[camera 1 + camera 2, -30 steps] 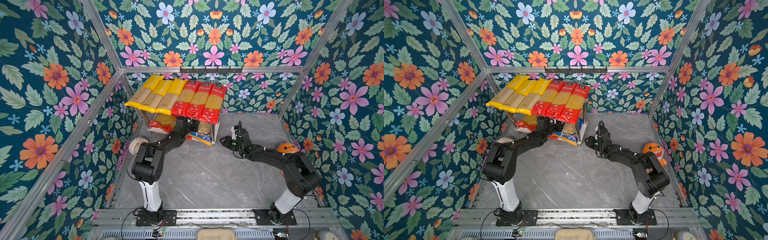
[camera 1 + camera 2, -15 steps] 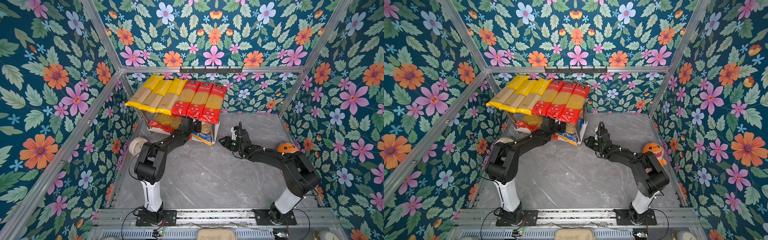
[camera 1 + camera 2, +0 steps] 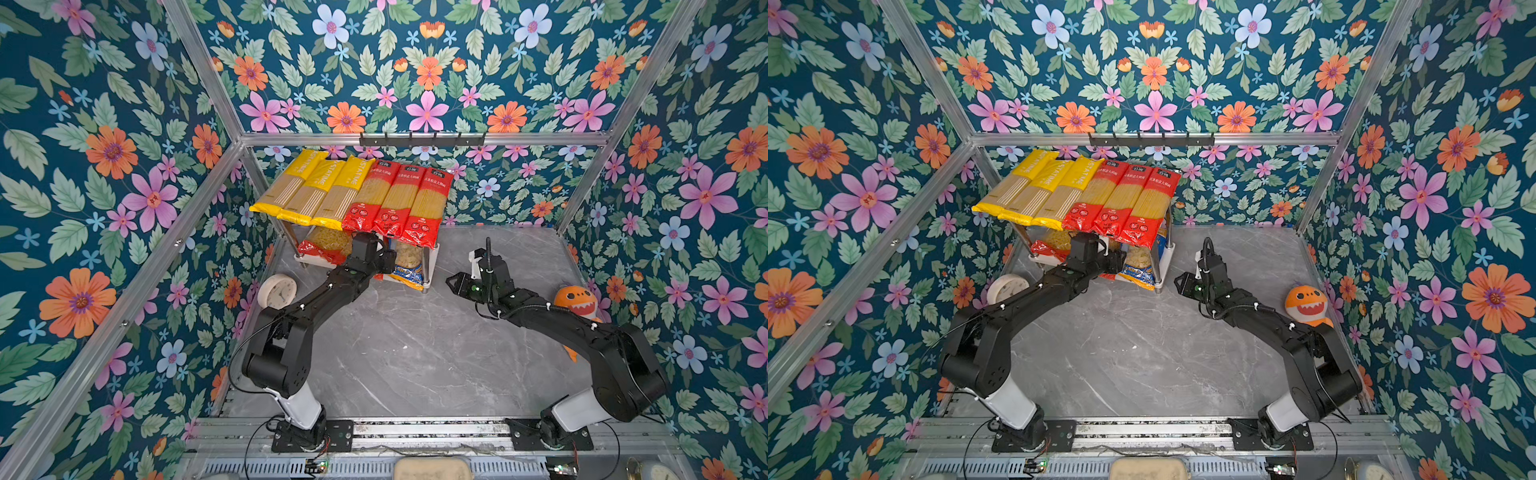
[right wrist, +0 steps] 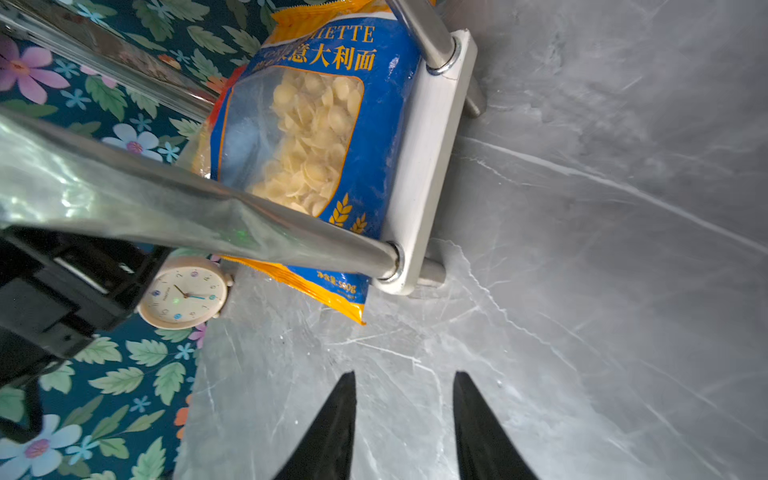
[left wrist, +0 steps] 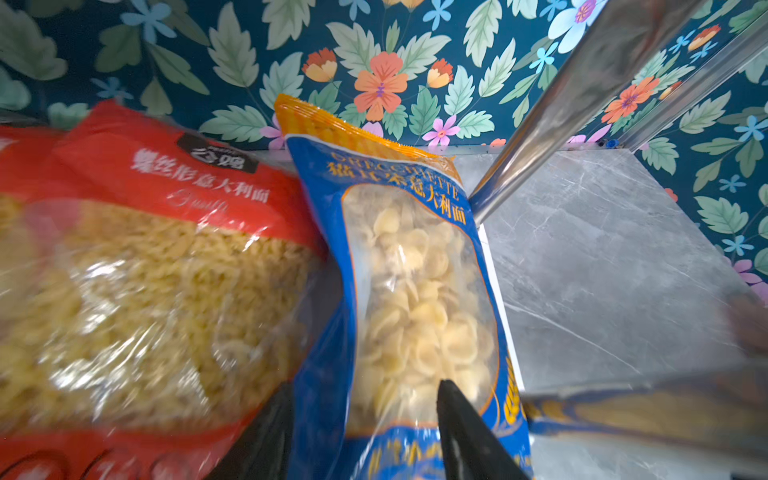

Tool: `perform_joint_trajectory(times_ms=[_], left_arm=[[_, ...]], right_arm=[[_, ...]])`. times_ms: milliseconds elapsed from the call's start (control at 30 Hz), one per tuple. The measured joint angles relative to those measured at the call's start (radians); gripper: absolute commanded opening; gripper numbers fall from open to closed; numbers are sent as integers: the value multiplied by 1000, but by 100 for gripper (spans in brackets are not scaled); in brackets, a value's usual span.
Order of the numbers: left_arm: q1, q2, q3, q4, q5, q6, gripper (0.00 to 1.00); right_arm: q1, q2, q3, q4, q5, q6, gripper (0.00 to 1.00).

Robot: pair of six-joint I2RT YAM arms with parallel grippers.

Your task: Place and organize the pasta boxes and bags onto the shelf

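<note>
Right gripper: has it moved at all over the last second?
No. In a top view the right gripper stays put, just right of the shelf leg.

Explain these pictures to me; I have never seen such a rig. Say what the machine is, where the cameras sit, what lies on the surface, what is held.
Two black robot arms stand on a grey table. Two pictures look down from above; two come from wrist cameras. On the shelf, three yellow spaghetti packs and three red spaghetti packs lie on top; below, two red pasta bags and a blue orecchiette bag. A clock and an orange plush sit on the table. The left end effector is open over the blue bag; the right end effector is open and holds nothing.
</note>
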Motion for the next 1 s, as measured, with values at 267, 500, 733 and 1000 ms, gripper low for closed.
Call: perform_joint_trajectory(times_ms=[267,500,733,1000], left_arm=[[-10,-220,-227,-27,-19,-74,57],[-42,-471,-439,-51,-75,-98,58],[-64,-703,-624,-66,-191,-119,64],[-121,-863,-772,-32,-432,-83,73]], right_arm=[[0,-138,-31,-194,121,-143,47],[0,-259,-76,-349,230,-195,68],[0,-376,-148,-426,298,-214,77],[-18,-457,-226,-447,399,-248,99]])
